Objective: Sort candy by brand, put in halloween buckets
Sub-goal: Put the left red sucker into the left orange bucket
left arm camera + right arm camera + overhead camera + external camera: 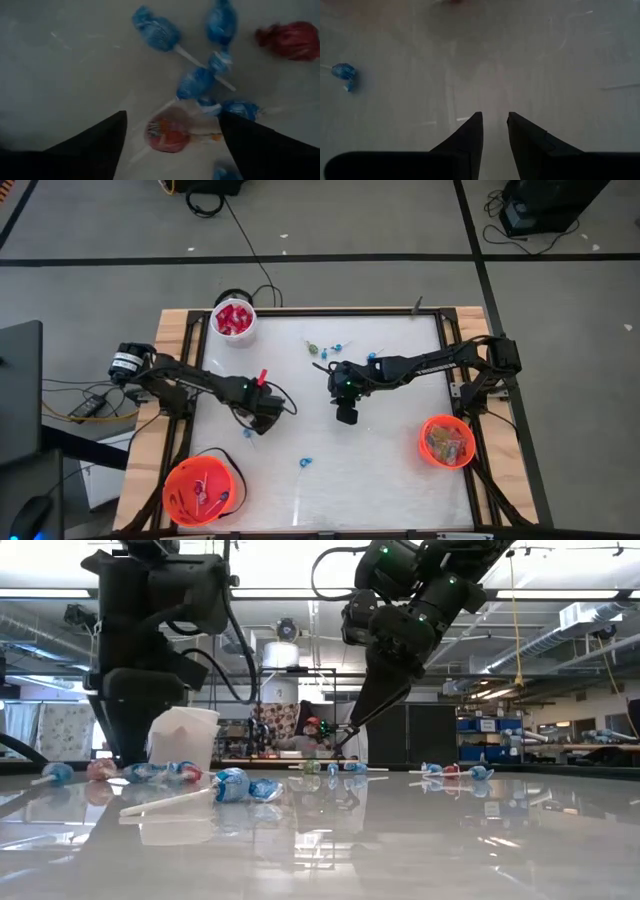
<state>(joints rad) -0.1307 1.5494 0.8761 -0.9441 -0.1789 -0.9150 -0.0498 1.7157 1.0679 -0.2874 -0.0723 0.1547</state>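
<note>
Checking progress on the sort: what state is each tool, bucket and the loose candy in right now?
Left tool: open, over a red-orange lollipop.
Right tool: nearly closed, empty.
White pail: holds red candy.
Left orange bucket: holds a few lollipops.
Right orange bucket: holds candy.
Blue lollipops: loose on table.

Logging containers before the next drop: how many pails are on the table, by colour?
Orange pails: 2
White pail: 1
Total: 3
</note>
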